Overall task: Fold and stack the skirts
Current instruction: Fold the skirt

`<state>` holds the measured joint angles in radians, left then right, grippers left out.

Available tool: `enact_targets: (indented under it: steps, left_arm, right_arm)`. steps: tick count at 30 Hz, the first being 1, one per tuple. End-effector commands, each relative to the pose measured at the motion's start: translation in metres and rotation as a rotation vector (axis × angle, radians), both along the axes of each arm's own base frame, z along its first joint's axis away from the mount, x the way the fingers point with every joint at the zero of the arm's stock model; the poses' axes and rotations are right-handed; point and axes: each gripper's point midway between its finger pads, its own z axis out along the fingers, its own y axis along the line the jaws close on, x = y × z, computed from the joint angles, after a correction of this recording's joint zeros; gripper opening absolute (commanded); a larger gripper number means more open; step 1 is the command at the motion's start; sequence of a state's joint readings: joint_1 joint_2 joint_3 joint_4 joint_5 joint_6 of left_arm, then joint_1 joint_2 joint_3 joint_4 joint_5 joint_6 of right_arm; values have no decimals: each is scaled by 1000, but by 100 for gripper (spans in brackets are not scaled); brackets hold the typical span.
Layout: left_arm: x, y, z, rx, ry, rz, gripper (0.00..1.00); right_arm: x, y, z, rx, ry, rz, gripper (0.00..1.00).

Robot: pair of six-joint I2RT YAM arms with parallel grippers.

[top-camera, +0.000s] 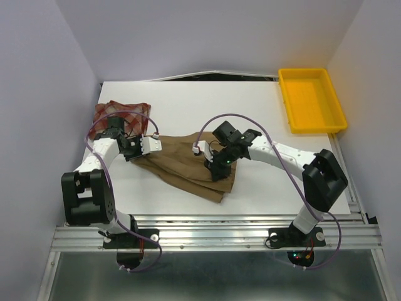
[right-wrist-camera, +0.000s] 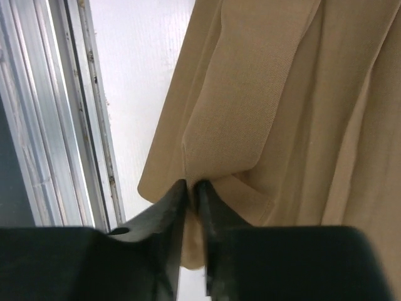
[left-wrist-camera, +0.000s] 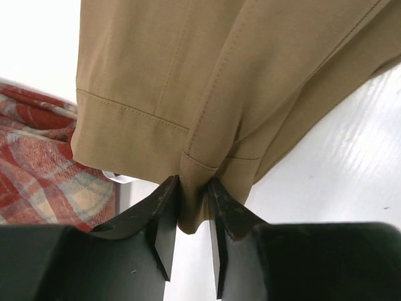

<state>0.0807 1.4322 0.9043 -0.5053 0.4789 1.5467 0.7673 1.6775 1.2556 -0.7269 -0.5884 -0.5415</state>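
Observation:
The tan-brown skirt [top-camera: 185, 164] lies bunched in the middle of the table. My left gripper [top-camera: 149, 145] is shut on its left hem corner, seen close in the left wrist view [left-wrist-camera: 156, 81], the jaws pinching a fold at the gripper [left-wrist-camera: 192, 194]. My right gripper [top-camera: 216, 168] is shut on the skirt's right part; the right wrist view shows the cloth [right-wrist-camera: 282, 106] pinched at the gripper [right-wrist-camera: 192, 191]. The red-and-cream plaid skirt [top-camera: 122, 116] lies crumpled at the far left, behind the left gripper, and also shows in the left wrist view [left-wrist-camera: 37, 169].
A yellow plastic tray [top-camera: 312, 99] stands at the far right of the table. The table's aluminium front rail [right-wrist-camera: 56, 113] runs close to the right gripper. White walls close in the left, back and right sides.

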Motion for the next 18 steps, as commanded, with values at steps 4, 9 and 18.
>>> enact_targets:
  steps: [4,9,18]
  left_arm:
    - [22,2,19,-38,19,47,45]
    - [9,-6,35,-61,33,5,47]
    - [9,-20,88,-233,-12,182,50]
  right_arm:
    - [17,7,0,33,47,-68,58]
    - [51,8,46,178,68,-144,68]
    - [101,11,1,122,115,-333,66]
